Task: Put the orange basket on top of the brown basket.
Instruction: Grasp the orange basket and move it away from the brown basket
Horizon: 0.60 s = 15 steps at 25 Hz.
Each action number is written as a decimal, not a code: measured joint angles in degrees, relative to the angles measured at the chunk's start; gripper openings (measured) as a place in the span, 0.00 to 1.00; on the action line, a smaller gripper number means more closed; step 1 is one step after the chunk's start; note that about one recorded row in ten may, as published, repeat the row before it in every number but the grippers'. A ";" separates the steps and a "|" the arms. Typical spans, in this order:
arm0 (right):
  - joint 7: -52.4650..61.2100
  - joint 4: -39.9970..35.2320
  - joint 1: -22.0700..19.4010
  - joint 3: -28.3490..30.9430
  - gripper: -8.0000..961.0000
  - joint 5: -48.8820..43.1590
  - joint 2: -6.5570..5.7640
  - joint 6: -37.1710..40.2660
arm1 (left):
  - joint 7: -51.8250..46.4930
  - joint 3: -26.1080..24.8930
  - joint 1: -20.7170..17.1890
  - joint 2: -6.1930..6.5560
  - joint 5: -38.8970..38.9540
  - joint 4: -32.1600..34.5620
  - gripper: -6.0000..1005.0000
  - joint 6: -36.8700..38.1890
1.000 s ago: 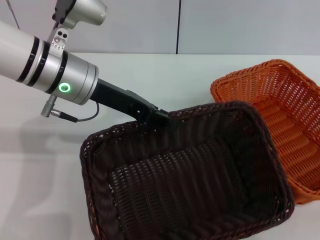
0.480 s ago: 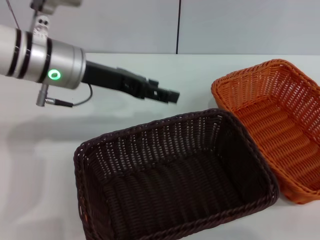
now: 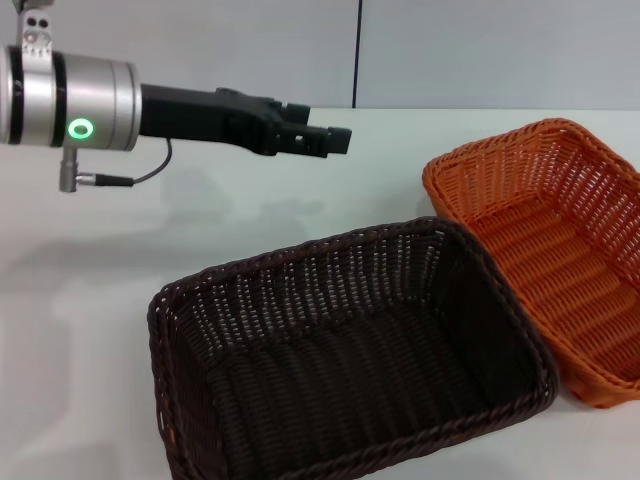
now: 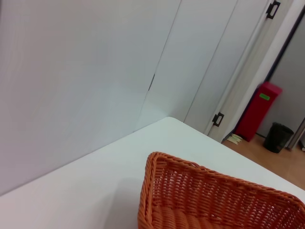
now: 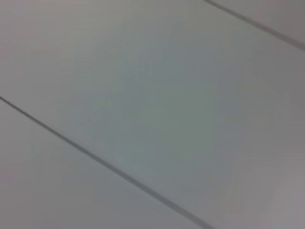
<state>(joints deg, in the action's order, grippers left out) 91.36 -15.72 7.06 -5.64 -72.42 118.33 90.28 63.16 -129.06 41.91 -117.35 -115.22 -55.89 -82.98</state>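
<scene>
The brown basket (image 3: 350, 350) stands on the white table (image 3: 200, 230) at the front middle, empty. The orange basket (image 3: 550, 250) stands to its right, empty, its near-left side touching the brown basket's rim. The orange basket also shows in the left wrist view (image 4: 214, 202). My left gripper (image 3: 335, 140) hangs in the air above the table, behind and above the brown basket, open and holding nothing. My right gripper is out of view; the right wrist view shows only a grey panelled surface.
A grey wall (image 3: 450, 50) closes the table's far edge. In the left wrist view a red bin (image 4: 257, 112) and a black bin (image 4: 279, 137) stand on the floor beyond the table's corner.
The left gripper let go of the brown basket's far rim and rose up and back. The basket, tilted a second ago, dropped flat onto the table beside the orange basket.
</scene>
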 joint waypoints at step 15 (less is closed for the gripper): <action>42.45 -18.82 3.05 -7.70 0.76 -36.62 -8.20 11.30 | 0.19 0.81 2.26 0.76 -0.88 0.92 0.82 2.13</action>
<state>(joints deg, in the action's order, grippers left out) 133.81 -34.54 10.11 -13.34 -109.05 110.13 101.59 63.35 -128.25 44.17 -116.59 -116.10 -54.97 -80.85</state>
